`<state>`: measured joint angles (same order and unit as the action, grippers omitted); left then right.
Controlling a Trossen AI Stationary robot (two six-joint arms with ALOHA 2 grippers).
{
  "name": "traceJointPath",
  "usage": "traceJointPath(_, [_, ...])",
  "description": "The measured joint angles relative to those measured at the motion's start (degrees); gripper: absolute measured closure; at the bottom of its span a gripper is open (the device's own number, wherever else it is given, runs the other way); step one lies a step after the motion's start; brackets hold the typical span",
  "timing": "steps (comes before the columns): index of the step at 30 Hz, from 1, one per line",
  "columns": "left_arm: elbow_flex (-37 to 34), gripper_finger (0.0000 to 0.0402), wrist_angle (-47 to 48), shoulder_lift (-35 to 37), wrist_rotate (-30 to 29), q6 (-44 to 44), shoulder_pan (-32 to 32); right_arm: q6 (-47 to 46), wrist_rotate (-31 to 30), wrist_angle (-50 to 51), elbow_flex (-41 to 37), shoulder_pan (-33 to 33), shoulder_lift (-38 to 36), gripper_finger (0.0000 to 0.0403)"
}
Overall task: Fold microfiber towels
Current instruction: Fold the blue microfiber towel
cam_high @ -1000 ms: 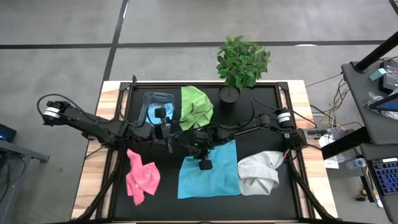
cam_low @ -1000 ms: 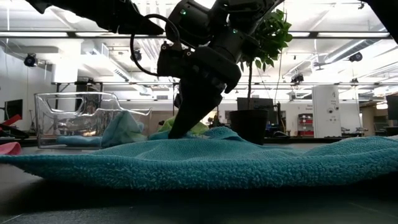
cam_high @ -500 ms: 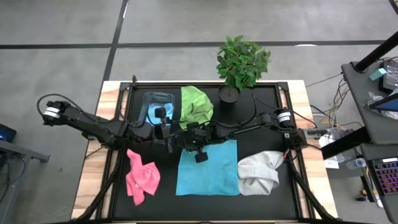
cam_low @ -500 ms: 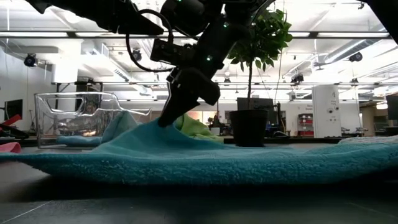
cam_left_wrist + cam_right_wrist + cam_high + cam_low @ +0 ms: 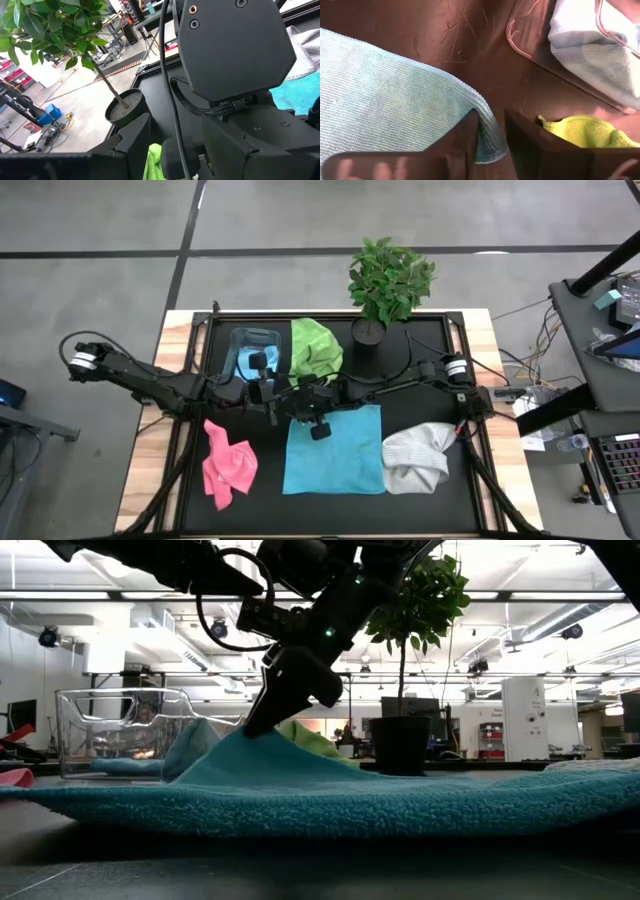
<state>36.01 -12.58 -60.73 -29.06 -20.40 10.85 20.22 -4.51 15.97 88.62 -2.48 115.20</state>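
Mid-table, the light blue square microfiber towel (image 5: 334,448) lies nearly flat, edges running near-to-far, its far-left corner peaked. My right gripper (image 5: 491,131) stands narrowly parted around that corner; my left gripper (image 5: 268,401) waits beside, part open.

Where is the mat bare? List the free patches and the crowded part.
Free: front left corner beside the pink towel; back right, between plant and white towel. Crowded: centre, where both arms meet over the blue towel, bin and green towel.

I work in an open robotics lab: strip-lit ceiling (image 5: 520,595) across the frame's top, white equipment cabinet (image 5: 522,718) at right, cabled workbench (image 5: 610,310) nearby.
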Motion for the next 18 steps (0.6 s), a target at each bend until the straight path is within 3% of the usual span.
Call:
traceJointPath(7, [0.0, 0.0238, 0.0, 0.0, 0.0, 0.0, 0.0, 0.4, -6.1, 0.0, 0.0, 0.5, -0.2, 0.0282])
traceJointPath(12, [0.0, 0.0238, 0.0, 0.0, 0.0, 0.0, 0.0, 0.8, -6.2, 1.6, 0.2, 0.4, -1.4, 0.0287])
traceJointPath(18, [0.0, 0.0238, 0.0, 0.0, 0.0, 0.0, 0.0, -3.8, -4.6, 11.2, -0.1, -1.0, -6.9, 0.0301])
